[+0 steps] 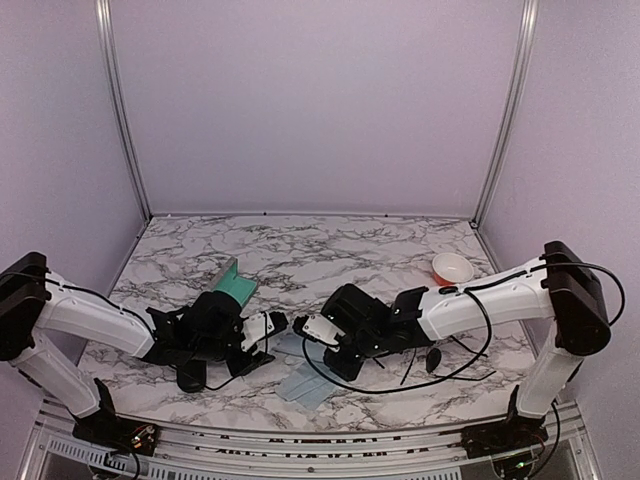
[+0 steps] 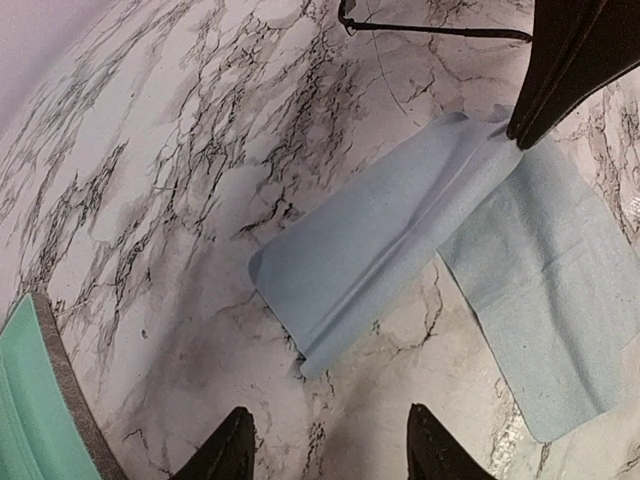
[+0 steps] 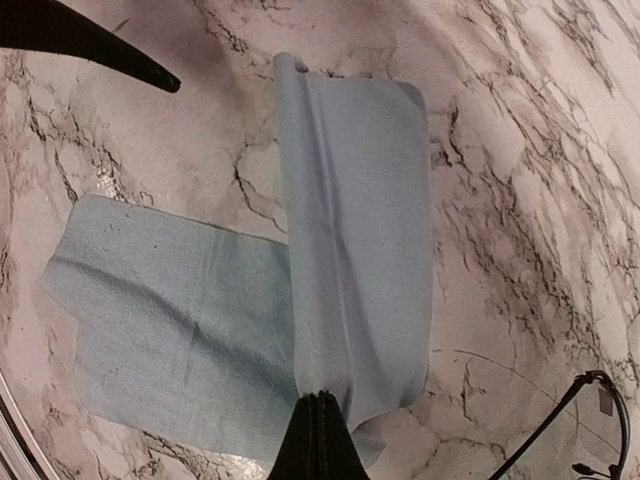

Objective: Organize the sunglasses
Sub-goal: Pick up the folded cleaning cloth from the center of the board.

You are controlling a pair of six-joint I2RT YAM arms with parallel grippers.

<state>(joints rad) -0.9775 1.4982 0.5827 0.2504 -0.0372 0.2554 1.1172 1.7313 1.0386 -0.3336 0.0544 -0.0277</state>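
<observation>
- Right wrist view: the right fingers [image 3: 318,440] are clenched on one edge of a blue cloth [image 3: 350,230]. The cloth is folded over itself and lies spread on the marbled worktop [image 3: 520,150].
- Same view, bottom right corner: the sunglasses [image 3: 590,377] lie on the worktop near the cloth and not touching it. Only a thin black frame and one slender arm show.
- Left wrist view: the left fingers [image 2: 232,450] stand apart, released, with nothing between them, over bare worktop near a corner of the cloth.
- Top view: both arms meet mid-worktop over the cloth. The sunglasses lie to the right of the right fingers, by that forearm, where one dark lens shows. A black cable [image 1: 400,391] crosses there, so I cannot tell how many pairs there are.
- A green case [image 1: 235,285] sits behind the left wrist. A red cup [image 1: 452,268] stands far right, well apart from the cloth.
</observation>
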